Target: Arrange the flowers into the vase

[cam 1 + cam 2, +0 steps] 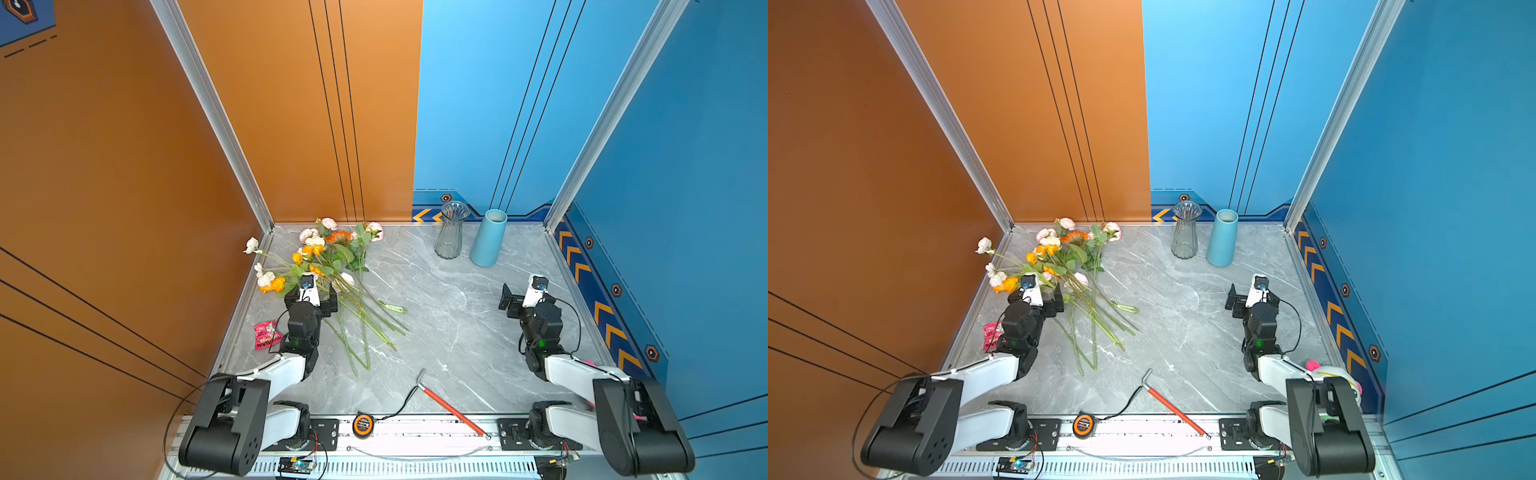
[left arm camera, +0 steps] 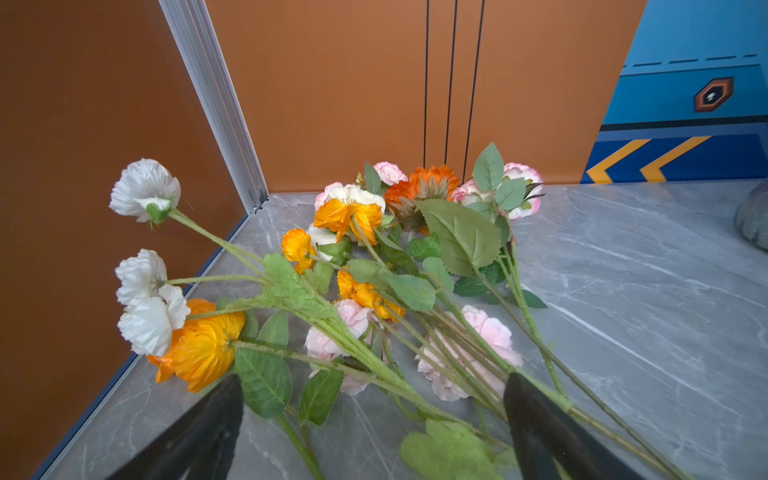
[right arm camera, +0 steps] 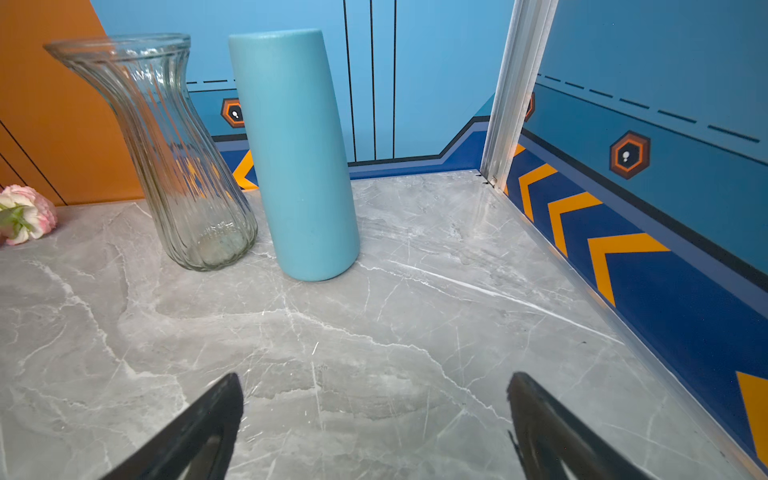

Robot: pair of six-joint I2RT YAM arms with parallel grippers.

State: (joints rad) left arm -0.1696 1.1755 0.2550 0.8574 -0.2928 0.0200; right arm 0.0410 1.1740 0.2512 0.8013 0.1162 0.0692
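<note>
The left gripper (image 2: 374, 382) has its jaws spread wide over the middle of the flower stems, with several stems running between and under its fingers; it grips nothing. The right gripper (image 3: 374, 379) is likewise released, over bare table (image 1: 436, 332), facing the glass vase (image 1: 451, 232) from the robot's side and a little to the vase's right in both top views.

The flowers (image 1: 328, 266) lie in a loose heap flat on the table, well apart from the glass vase, to its left, with blooms toward the orange wall's corner and stem ends fanned toward the robot. The glass vase stands upright and empty. By my judgement the task is at its very start: no stem is lifted and none is in the vase, so every flower is left to be picked, carried across and set in.

Counts: two grippers; two upright vessels, the glass vase and a blue cylinder vase (image 1: 489, 239) just beside it on its right; one heap of flowers, whose stems overlap too much to count, with white, orange and pink blooms, several of each. Nearer the robot than the glass vase lie one red-handled hammer (image 1: 451, 409), one tape measure (image 1: 362, 424) and one pink packet (image 1: 266, 334).
</note>
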